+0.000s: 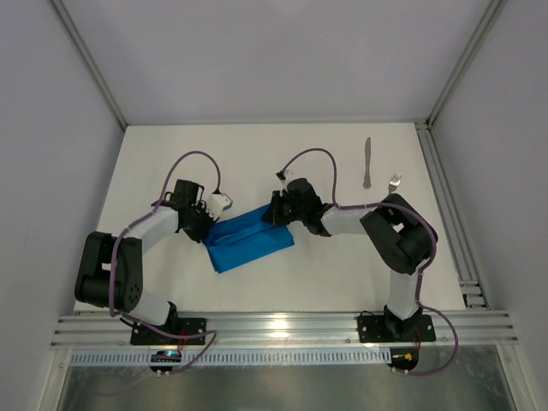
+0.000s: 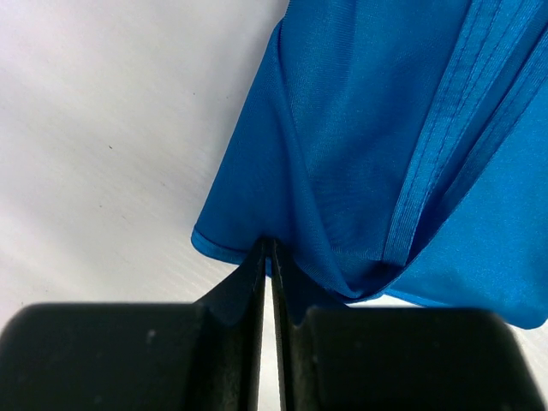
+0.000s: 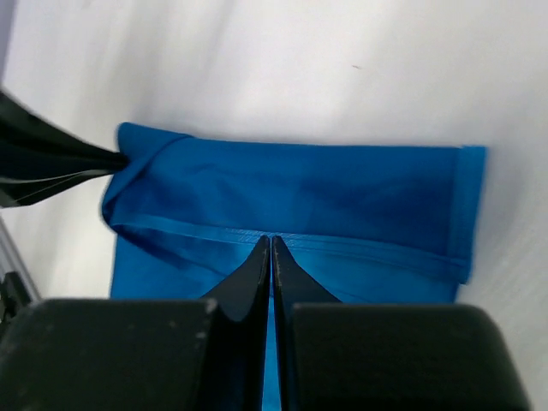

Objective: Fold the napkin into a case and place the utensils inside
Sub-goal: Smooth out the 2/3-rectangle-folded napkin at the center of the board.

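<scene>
The left pincer (image 2: 271, 244) is closed to a hairline, with a corner of the napkin (image 2: 368, 154) nipped between its tips. In its own wrist view the blue cloth puckers and gathers right at the bite, low in the middle of the frame.

The right pincer (image 3: 271, 241) is shut just as tight. Its tips meet on the stitched hem running across the middle of its view. It has no grip on that hem, though: the shut tips slide over the cloth, which lies flat under them.

From overhead, the two sit at opposite ends of the cloth's upper edge, just left of centre and at centre. The napkin lies between and below them as a slanted band, already doubled over. Holding the left end while the right pincer smooths the cloth looks meant to keep the layer flat, so the next fold lands straight rather than bunching.

The knife (image 1: 367, 163) and fork (image 1: 393, 181) lie well apart in the upper right on the white table (image 1: 257, 163), untouched, out of the way until there is a pocket for them.
</scene>
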{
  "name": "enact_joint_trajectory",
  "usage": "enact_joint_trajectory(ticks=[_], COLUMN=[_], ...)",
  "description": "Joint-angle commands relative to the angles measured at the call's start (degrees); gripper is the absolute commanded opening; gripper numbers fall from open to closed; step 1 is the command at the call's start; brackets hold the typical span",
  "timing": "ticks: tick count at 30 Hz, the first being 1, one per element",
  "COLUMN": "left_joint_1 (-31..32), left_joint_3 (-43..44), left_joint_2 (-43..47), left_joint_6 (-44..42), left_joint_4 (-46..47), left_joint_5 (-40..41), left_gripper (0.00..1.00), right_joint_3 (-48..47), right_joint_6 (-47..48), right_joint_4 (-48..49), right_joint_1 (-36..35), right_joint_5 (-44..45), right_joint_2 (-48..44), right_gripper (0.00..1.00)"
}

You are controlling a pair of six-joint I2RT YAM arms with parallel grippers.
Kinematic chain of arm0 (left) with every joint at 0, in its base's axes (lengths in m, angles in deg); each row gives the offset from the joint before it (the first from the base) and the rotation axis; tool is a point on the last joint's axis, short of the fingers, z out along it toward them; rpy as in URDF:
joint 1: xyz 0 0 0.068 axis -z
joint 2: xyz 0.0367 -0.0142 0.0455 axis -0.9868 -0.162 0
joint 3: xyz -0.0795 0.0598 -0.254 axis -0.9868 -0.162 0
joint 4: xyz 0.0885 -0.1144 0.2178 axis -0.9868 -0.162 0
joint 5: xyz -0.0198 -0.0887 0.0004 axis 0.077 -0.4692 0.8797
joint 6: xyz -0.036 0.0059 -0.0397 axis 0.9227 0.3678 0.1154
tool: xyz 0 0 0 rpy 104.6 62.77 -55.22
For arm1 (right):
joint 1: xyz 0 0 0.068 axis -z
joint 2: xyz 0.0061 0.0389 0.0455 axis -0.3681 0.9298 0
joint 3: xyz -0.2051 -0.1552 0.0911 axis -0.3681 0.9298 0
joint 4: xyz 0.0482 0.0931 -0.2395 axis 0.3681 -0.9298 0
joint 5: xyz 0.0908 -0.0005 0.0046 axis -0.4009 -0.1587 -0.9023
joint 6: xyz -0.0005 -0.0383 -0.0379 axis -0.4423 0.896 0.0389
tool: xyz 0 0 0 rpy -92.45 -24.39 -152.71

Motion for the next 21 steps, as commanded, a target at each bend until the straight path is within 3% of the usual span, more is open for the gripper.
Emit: enact_joint_trajectory(ticks=[1, 9, 21], left_joint_1=[0.05, 0.05, 0.4], left_joint_3=[-0.3, 0.84, 5.14], left_joint_2=[0.45, 1.33, 7.31], left_joint_6=[0.34, 1.4, 4.12], left_joint_4=[-0.48, -1.09, -1.97], left_joint_5=[-1.22, -1.4, -8.25], left_gripper=[0.08, 0.09, 0.23], right_joint_3=[0.18, -2.54, -2.55], right_joint_6=[4.61, -0.65, -5.32], right_joint_4=[6.42, 10.38, 5.73], right_joint_1=[-1.69, -3.01, -2.04], right_joint_5=[-3.61, -9.41, -7.31], right_joint_2=[-5.25, 1.68, 7.4], right_gripper=[0.05, 0.05, 0.04])
